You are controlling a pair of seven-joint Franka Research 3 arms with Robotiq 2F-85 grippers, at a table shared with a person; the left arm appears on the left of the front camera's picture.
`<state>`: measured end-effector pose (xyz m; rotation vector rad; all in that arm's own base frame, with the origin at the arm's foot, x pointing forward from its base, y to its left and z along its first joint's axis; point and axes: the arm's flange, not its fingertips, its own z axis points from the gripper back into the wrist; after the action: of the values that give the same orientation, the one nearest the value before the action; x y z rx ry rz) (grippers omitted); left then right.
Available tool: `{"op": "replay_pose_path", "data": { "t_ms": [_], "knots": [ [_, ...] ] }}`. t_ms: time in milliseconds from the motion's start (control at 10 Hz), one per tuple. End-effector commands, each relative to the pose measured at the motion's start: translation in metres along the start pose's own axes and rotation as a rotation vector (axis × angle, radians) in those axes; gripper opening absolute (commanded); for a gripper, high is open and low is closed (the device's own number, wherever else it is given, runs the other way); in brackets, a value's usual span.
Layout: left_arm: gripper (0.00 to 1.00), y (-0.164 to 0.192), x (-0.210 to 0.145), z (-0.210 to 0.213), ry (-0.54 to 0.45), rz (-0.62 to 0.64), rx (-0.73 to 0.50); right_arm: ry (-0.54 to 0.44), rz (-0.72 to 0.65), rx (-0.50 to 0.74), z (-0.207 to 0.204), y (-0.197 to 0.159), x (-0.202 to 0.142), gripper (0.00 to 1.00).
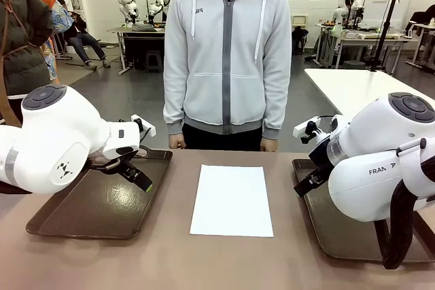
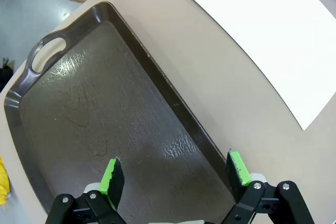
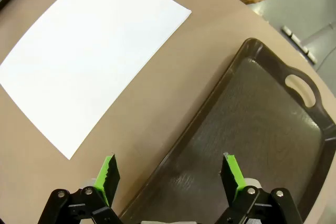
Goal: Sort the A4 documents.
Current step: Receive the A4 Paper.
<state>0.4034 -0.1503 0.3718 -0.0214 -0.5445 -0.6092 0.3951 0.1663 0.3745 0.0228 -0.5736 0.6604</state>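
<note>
- The paper (image 1: 231,200) was laid flat mid-table, between the left tray (image 1: 75,215) and the right tray (image 1: 319,225), probably so either arm could reach it.
- The left gripper (image 2: 176,174) was held spread and empty above the left tray.
- The right gripper (image 3: 170,174) was likewise spread, with nothing gripped, over the right tray's inner edge.

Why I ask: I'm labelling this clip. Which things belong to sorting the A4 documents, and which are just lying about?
Job: plain white rectangular A4 paper sheet; dark brown plastic handled tray on the left; matching dark brown tray on the right, likely sorting bins.
Just about: white table behind; dark workbench farther back.
</note>
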Motion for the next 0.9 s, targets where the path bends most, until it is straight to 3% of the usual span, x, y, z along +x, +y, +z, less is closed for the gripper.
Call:
{"op": "replay_pose_path", "data": {
  "t_ms": [0,400,800],
  "knots": [
    [1.00,0.000,0.000,0.000,0.000,0.001,0.000,0.000,0.000,0.000,0.000,0.000,0.000,1.00],
    [1.00,0.003,-0.002,0.014,-0.011,0.032,-0.034,-0.013,0.003,-0.007,0.009,-0.004,0.001,1.00],
    [1.00,0.029,-0.017,0.081,-0.069,0.092,-0.127,-0.102,-0.108,0.163,0.059,-0.065,0.004,1.00]
  ]
}}
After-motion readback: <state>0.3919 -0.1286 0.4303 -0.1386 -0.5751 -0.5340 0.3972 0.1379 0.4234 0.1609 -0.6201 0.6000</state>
